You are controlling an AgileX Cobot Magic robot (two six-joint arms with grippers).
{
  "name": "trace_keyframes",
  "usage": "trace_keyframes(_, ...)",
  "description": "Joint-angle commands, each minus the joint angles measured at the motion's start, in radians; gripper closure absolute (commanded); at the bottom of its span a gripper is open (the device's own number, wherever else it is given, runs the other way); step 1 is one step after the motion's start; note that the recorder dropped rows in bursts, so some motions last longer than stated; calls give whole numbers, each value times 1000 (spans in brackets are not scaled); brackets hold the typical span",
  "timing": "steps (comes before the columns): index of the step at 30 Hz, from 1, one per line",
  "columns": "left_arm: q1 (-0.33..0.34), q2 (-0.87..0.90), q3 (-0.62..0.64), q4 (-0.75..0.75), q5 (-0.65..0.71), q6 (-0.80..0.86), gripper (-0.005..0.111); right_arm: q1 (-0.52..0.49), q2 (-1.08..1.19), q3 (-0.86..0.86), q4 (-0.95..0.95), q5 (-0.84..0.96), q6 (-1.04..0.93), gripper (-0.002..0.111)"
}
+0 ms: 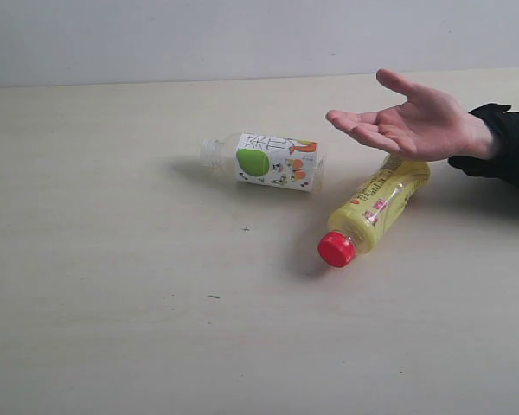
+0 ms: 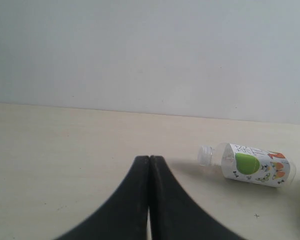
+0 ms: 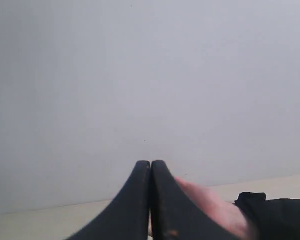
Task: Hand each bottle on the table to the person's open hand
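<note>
Exterior view shows two bottles lying on their sides on the desk (image 1: 112, 328). The apple bottle (image 1: 268, 162), white with a green apple on it, is near the middle of the frame. The yellow bottle (image 1: 376, 207) is to the right of it, and its red cap (image 1: 336, 249) points to the lower left. The two are near each other but not touching. The person's open hand (image 1: 411, 125) is at the upper right, palm up, over the far end of the yellow bottle. No robot arm shows in this view.

In the left wrist view, the left gripper (image 2: 149, 165) has its two black fingers pressed tight together with nothing between them. The apple bottle (image 2: 250, 165) lies on the desk well apart from it. In the right wrist view, the right gripper (image 3: 151, 167) is pinched closed and empty too, with the hand (image 3: 205, 205) behind its tips.

I think no bottle is picked yet, so the job is at the reach-and-grab step. Next, one gripper must spread its fingers wide, go down over the middle of a bottle and squeeze softly. The bottles are round and may roll. The apple bottle looks easier to get, since the hand covers part of the yellow one. Then it must lift the bottle and lay it in the palm.
</note>
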Motion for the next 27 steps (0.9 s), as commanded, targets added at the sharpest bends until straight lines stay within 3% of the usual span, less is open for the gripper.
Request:
trace_keyframes(1, -6, -6, 1, -5, -11, 2, 107, -6, -5, 5, -10, 121, -46, 108)
trace_keyframes(5, -6, -6, 1, -5, -11, 2, 107, -6, -5, 5, -10, 256, -75, 108)
trace_keyframes(13, -6, -6, 1, -5, -11, 5, 107, -6, -5, 5, 0, 249, -39, 108)
trace_keyframes(23, -6, -6, 1, -5, -62, 5, 107, -6, -5, 5, -10, 227, -44, 108)
trace_keyframes(27, -6, -6, 1, -5, -68, 4, 107, -6, -5, 5, -5, 79, -65, 108)
